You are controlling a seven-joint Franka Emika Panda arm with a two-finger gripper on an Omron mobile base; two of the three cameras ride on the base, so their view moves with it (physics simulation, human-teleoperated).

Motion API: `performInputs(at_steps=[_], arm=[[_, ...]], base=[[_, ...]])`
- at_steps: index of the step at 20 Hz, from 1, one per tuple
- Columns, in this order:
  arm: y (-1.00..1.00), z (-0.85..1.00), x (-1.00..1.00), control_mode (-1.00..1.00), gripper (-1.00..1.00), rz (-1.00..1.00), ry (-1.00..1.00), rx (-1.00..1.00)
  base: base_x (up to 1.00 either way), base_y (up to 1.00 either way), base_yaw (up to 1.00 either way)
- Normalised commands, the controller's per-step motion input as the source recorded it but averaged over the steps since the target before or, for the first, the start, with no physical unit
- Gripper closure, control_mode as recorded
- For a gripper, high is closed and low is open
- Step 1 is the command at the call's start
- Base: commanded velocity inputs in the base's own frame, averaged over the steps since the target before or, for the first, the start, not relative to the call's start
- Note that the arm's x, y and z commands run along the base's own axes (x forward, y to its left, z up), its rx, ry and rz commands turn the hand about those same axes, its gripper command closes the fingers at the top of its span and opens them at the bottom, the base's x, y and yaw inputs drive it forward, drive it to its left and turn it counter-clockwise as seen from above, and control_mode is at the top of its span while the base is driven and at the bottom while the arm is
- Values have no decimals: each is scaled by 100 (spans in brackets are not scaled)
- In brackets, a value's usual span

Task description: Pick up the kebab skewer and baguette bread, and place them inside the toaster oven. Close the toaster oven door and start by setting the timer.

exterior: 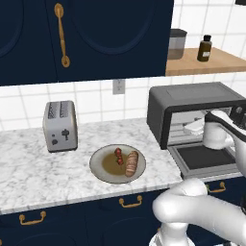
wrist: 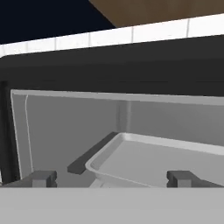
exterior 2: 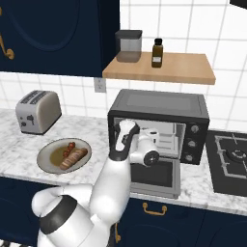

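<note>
Two foods on plate [exterior: 98,169] (tool [wrist: 112,179] spread), oven open

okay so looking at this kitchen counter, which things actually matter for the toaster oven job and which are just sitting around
Job things: kebab skewer and baguette bread, both on the plate; toaster oven, its door dropped open; open gripper facing the tray inside.

Just sitting around: silver toaster, brown bottle, grey canister, stove burner.
</note>
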Motion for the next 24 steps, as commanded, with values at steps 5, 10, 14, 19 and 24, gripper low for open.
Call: performInputs(at_steps=[5,10,14,19,24], arm=[[-17,-22,42,-100,-100,0,-1,7],[-4,-8,41,-100,-100,0,-2,0],[-4,-13,51,-100,-100,0,0,0],[-6,-30,39,-100,-100,0,0,0],[-11,-34,29,-100,-100,0,0,0]], base=[[0,0,0],[0,0,0],[0,0,0],[0,0,0],[0,0,0]])
